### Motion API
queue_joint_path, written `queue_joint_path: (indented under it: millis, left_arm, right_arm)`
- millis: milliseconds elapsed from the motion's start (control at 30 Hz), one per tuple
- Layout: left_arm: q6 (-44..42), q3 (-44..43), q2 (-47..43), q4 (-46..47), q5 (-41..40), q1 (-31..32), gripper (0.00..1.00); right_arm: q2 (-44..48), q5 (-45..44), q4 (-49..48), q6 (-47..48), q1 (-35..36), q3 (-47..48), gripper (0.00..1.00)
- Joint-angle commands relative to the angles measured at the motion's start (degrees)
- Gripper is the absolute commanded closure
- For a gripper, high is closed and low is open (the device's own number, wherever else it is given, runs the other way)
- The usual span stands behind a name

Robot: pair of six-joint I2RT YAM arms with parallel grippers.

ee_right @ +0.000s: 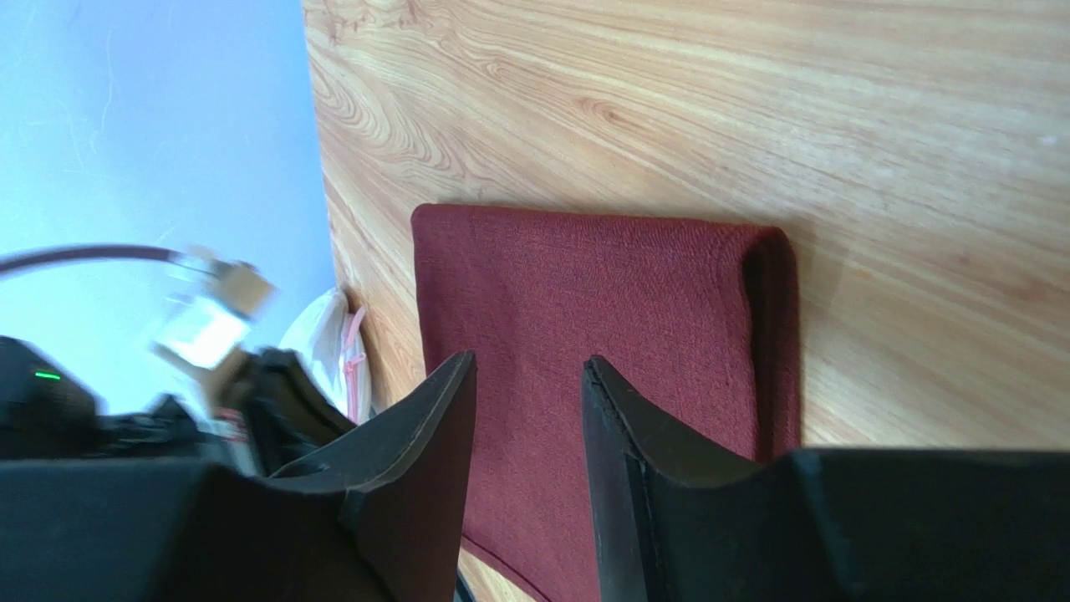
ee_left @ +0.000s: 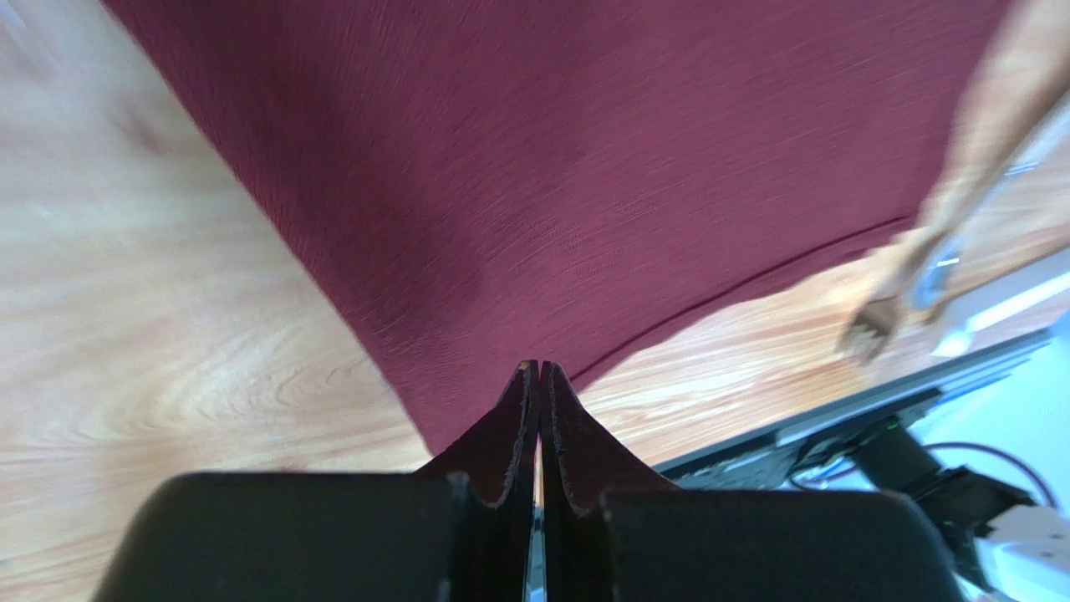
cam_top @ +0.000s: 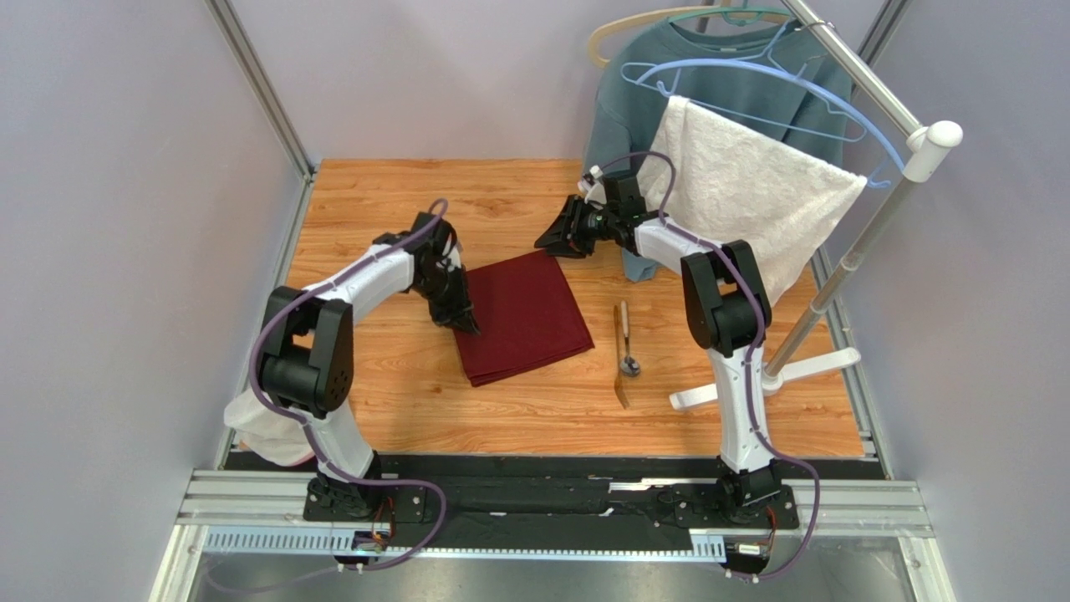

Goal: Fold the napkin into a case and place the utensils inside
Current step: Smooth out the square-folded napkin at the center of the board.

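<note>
Top external view puts the napkin (cam_top: 523, 316), folded into a soft layered rectangle, at mid-frame, with the utensils (cam_top: 623, 351) just right of it. Expect it to be light and limp (the layers will likely slide), so take a corner or folded edge. Your left gripper (cam_top: 462, 324) is pressed together above its left edge; whether it has caught cloth is unclear. Your right gripper (cam_top: 553, 241) hovers spread and empty beyond its upper corner

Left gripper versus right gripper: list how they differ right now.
Jaws: the left gripper is shut, while the right gripper stands open and holds nothing.
Place: the left gripper's tips hover above the napkin at its left edge; the right gripper sits just off the cloth's far corner, apart from it.
Shared: both have dark fingers and point towards the napkin.
</note>
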State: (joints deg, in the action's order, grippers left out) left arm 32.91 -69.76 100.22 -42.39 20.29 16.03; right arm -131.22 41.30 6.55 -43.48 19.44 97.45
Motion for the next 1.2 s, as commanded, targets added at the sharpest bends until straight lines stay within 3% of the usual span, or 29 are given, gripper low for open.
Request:
queue_joint_path:
  millis: [0, 167, 367, 533, 667, 800, 867, 967, 1000, 1100, 1167]
  left_arm:
    - [2.78, 5.15, -1.78, 4.07, 0.62, 1.19, 0.96]
    - [3.66, 11.04, -3.28, 8.02, 2.56, 1.81, 0.96]
    - [2.78, 13.51, -1.7, 9.08, 2.29, 2.07, 0.96]
    - [1.29, 5.53, -5.74, 6.54, 4.66, -0.38, 0.85]
    - [1.02, -2.21, -2.76, 6.35, 9.14, -6.79, 0.88]
    - [1.11, -12.91, 8.19, 7.15, 14.23, -11.54, 0.97]
    - [1.54, -16.01, 11.64, 6.18, 14.07, -11.99, 1.0]
    - [2.34, -19.18, 16.39, 4.96, 12.94, -12.34, 1.0]
    - [2.43, -19.71, 17.01, 4.52, 12.49, -12.43, 1.0]
    - [2.25, -19.46, 18.16, 3.37, 10.73, -12.87, 1.0]
    - [2.25, -18.84, 18.25, 3.63, 10.38, -13.3, 1.0]
  right_arm:
    - [-4.73, 0.71, -2.93, -1.42, 0.07, 6.24, 0.6]
    - [-14.32, 1.42, -4.44, -5.38, -0.9, 13.2, 0.6]
    - [-15.31, 1.77, -3.39, -5.04, -1.51, 14.0, 0.6]
    - [-6.88, -3.67, 7.41, 4.88, -0.81, 13.03, 0.58]
    - [0.43, -9.56, 16.81, 12.71, 0.51, 11.45, 0.46]
    - [5.09, -7.04, 14.73, 13.34, 3.4, 6.02, 0.42]
    - [6.06, -3.96, 6.96, 8.17, 5.51, 3.29, 0.43]
    - [4.75, 0.97, -2.64, 0.17, 8.76, 0.46, 0.58]
    - [3.96, 3.15, -5.2, -1.67, 9.47, 0.37, 0.7]
    - [0.62, 5.8, -14.0, -8.62, 12.37, 0.63, 0.88]
    - [-2.09, 6.42, -16.38, -11.43, 14.21, 2.38, 0.92]
